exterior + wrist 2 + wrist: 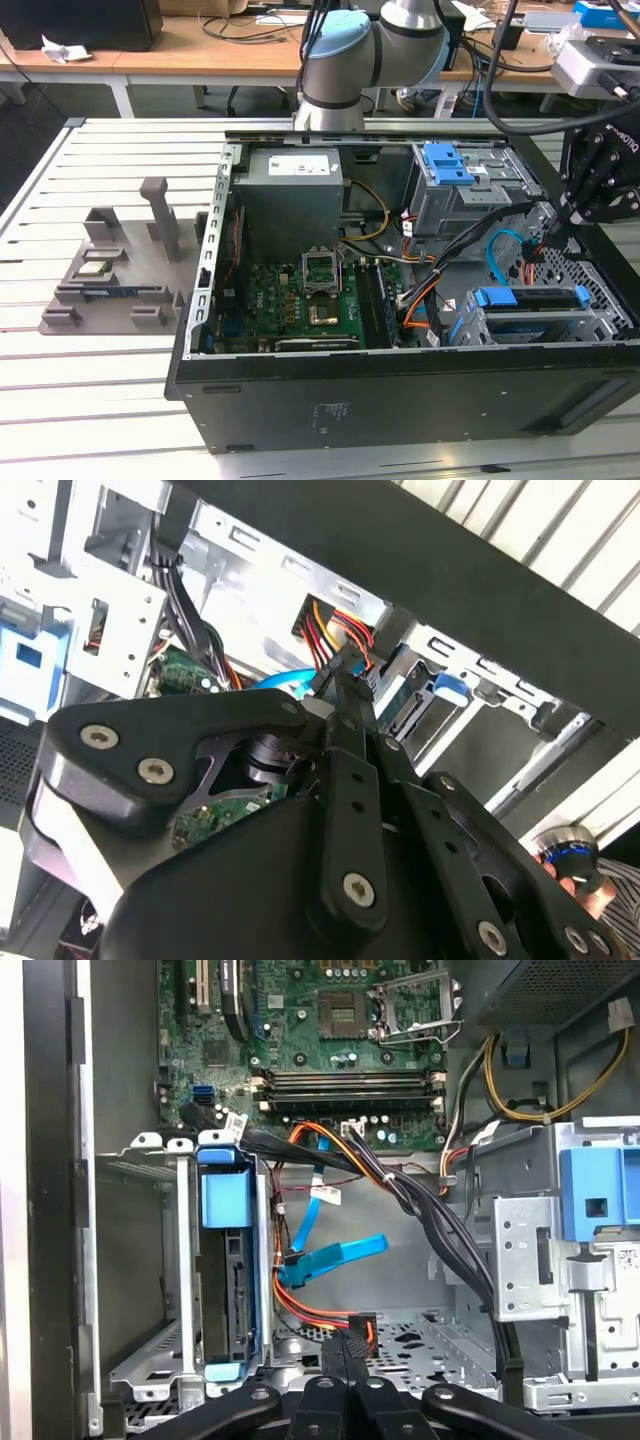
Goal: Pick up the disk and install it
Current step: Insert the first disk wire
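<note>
The disk (530, 300) sits in the lower drive bay at the exterior view's right, inside the open computer case, framed by its blue carrier. In the first wrist view the disk (226, 1280) stands on edge in that bay with its connector side facing the open space. My gripper (552, 232) hangs just behind the bay, fingers down inside the case. Both wrist views show the gripper (345, 1360) shut on a black power connector (345, 670) with red, yellow and orange wires. The connector is a short way from the disk and not touching it.
A grey drive cage (460, 200) with a blue latch piece (448, 165) stands behind the bay. A blue data cable (330, 1260) and black cable bundles (420, 1200) cross the gap. The motherboard (300, 300) fills the case's middle. A grey fixture (120, 270) lies on the table outside.
</note>
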Action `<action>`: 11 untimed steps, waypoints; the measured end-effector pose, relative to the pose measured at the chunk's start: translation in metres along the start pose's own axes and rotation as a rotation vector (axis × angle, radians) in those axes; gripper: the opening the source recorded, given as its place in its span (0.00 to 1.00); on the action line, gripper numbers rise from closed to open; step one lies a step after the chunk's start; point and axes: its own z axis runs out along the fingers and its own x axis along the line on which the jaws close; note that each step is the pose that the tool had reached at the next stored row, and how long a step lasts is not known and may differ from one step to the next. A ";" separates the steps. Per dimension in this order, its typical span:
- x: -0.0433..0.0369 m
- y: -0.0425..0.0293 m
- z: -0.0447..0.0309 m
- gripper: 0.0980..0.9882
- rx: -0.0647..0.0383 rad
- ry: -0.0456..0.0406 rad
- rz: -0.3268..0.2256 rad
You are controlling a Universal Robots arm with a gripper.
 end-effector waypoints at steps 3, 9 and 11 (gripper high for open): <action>0.0000 -0.0001 0.0001 0.01 0.000 0.0000 0.000; -0.0001 -0.0003 0.0004 0.23 0.000 0.0002 0.000; -0.0080 -0.0015 0.0021 0.23 0.000 0.0077 0.000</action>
